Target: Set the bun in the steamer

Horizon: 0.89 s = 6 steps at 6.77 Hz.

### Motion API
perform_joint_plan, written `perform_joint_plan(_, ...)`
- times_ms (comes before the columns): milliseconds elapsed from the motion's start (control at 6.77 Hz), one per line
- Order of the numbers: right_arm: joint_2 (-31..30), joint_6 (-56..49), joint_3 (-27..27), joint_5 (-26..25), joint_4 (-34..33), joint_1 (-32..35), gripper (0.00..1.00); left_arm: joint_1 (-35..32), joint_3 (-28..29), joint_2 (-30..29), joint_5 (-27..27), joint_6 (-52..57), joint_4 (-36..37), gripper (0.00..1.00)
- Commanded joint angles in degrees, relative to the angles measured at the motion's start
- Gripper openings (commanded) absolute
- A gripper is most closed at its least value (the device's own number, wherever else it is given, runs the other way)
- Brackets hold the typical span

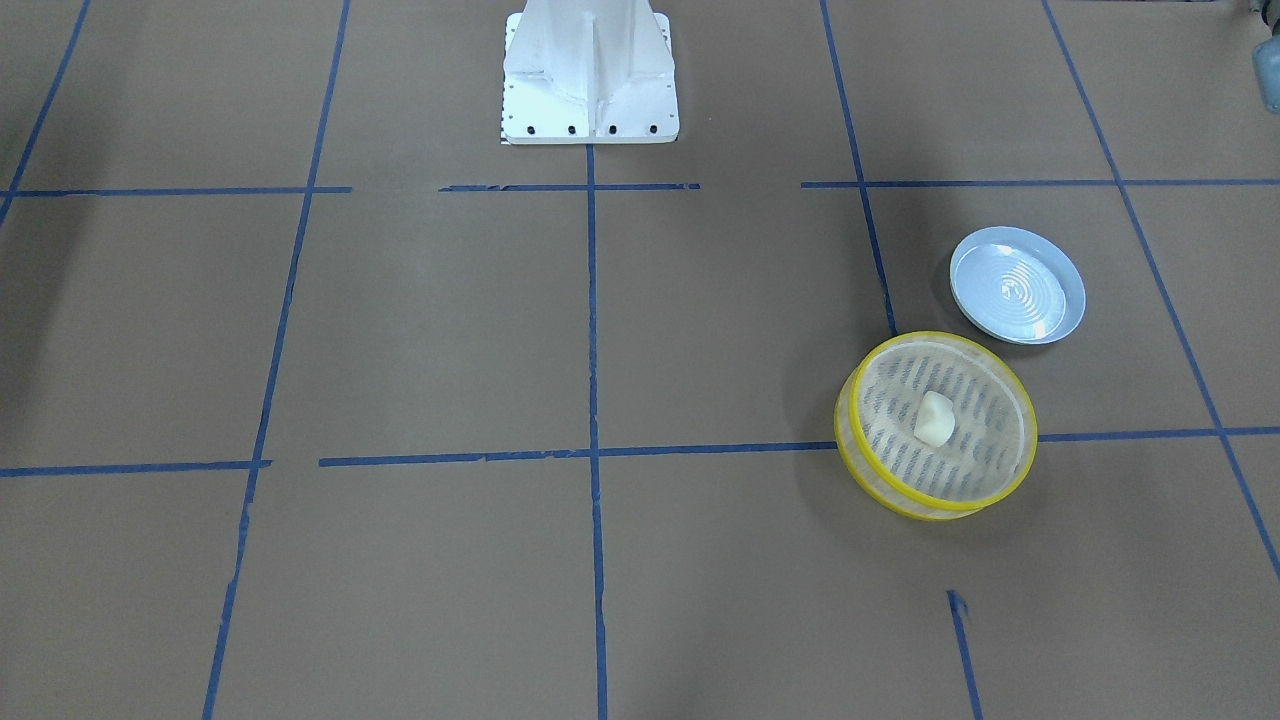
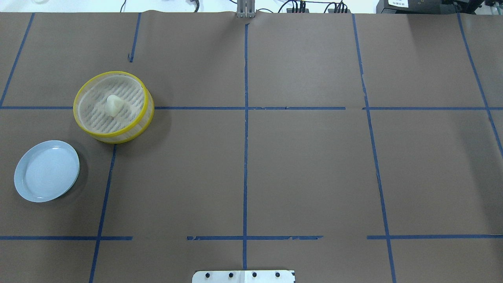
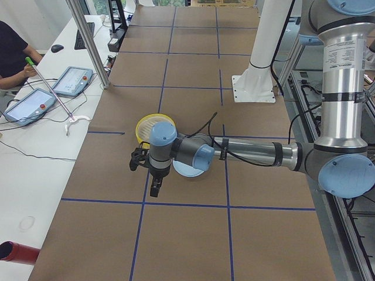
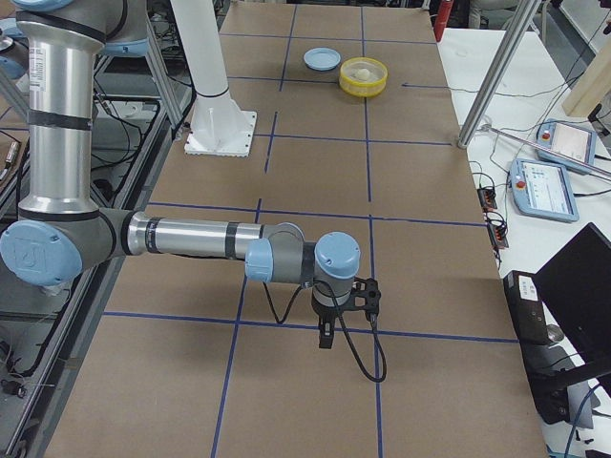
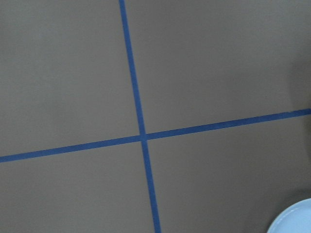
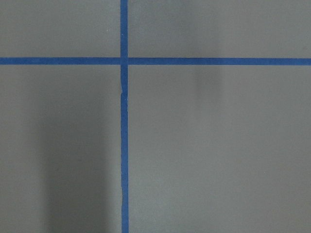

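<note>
Inside the round yellow-rimmed steamer basket (image 1: 935,337) sits the small cream-white bun (image 1: 935,418), pale blue ridged plate (image 1: 1017,285) just beside the basket. The left end effector (image 3: 153,188) is near it and the right end effector (image 4: 326,336) well apart, and both are open.

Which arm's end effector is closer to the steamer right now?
Left. Its end effector hangs close by the steamer; the right end effector is far off, toward the table's other end.
</note>
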Motion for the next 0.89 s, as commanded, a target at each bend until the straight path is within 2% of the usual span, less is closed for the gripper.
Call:
perform_joint_plan(0,0.0,0.0,0.0,0.0,0.0,0.0,1.00,-4.2,-0.1,1.8,-5.7,0.3,4.3,1.00)
perform_joint_plan(295,0.0,0.0,0.1,0.0,0.0,0.0,1.00,-5.5,-0.9,1.3,-5.7,1.2,8.3,1.00)
perform_joint_plan(739,0.0,0.0,0.1,0.0,0.0,0.0,1.00,-5.7,-0.6,1.8,-5.7,11.2,12.3,1.00)
